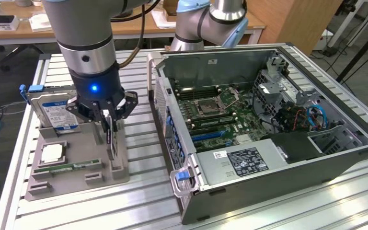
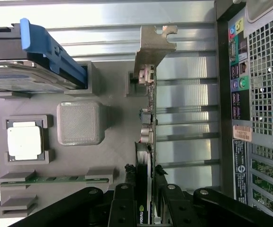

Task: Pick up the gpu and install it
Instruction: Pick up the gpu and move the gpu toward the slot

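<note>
The gpu (image 1: pixel 111 143) is seen on edge at the grey holder (image 1: pixel 69 184), left of centre in the exterior view, directly beneath the gripper (image 1: pixel 109 123). It is pinched between narrowly set fingers. Its long axis is laid parallel to the open case (image 1: pixel 337 158) on the right.

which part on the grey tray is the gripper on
The gpu, the thin dark card on edge inside the gripper; hard drive, cpu and ram lie apart.
</note>
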Controlling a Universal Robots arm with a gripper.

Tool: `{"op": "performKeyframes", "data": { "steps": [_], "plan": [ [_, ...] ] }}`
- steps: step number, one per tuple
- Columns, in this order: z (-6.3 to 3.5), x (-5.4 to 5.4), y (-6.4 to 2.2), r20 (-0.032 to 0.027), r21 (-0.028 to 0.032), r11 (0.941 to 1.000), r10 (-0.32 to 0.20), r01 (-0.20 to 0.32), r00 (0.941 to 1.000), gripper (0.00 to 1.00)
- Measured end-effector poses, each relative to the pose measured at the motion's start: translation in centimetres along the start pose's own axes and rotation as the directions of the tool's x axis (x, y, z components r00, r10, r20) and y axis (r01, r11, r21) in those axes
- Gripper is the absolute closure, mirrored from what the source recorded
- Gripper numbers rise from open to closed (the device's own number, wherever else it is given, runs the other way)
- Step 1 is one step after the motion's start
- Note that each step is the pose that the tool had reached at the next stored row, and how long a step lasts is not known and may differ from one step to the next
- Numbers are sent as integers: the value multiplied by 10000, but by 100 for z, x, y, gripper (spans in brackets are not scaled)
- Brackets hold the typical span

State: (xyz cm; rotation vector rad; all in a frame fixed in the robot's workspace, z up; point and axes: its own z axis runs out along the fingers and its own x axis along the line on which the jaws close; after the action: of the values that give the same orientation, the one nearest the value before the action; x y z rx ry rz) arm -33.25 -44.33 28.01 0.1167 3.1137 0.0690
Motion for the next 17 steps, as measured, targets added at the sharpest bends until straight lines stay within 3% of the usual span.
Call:
{"op": "performKeyframes", "data": {
  "steps": [17],
  "plan": [
    [-23,0,1,-2,2,10000,0,0,10000,74]
  ]
}}
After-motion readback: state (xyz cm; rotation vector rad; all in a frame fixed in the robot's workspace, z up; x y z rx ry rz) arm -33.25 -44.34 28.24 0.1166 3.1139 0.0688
